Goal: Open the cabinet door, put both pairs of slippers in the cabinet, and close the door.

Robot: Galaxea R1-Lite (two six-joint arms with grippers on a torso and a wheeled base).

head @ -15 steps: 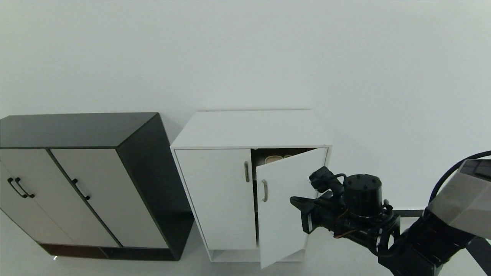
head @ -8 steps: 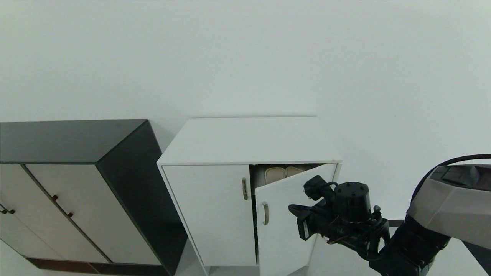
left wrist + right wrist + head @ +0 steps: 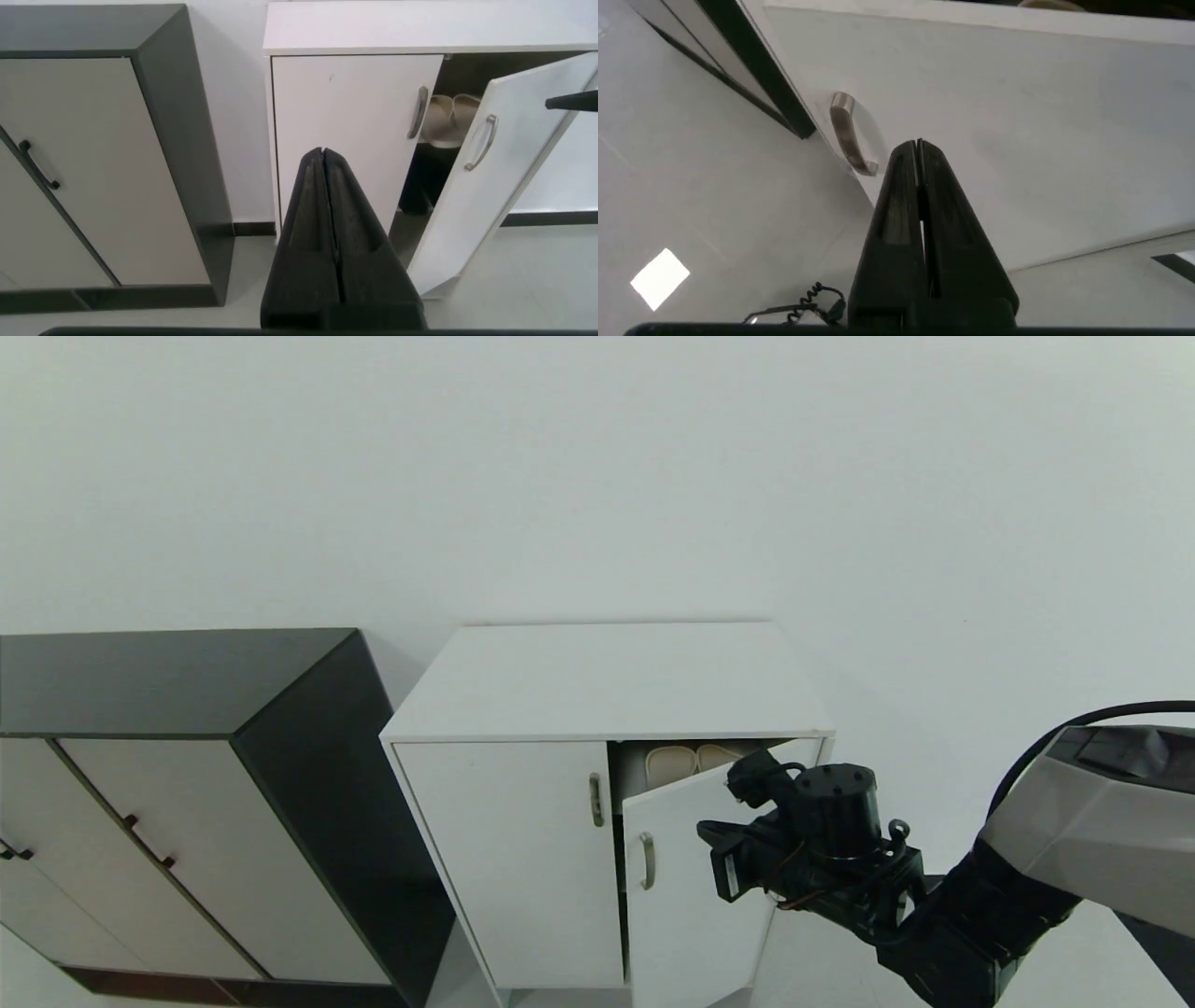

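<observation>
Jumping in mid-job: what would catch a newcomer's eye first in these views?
The white cabinet has its right door ajar, with pale slippers on the shelf inside near the top. The right end effector, shut, sits close before that door's outer face, near its handle. A black cabinet stands to the left.

Floor [image 3: 523, 280], pale, glossy: white cabinet [image 3: 607, 677] and black cabinet [image 3: 168, 681] standing just beside each other. Inside white cabinet, upper level: beige slippers [image 3: 672, 763], seemingly one pair.
</observation>
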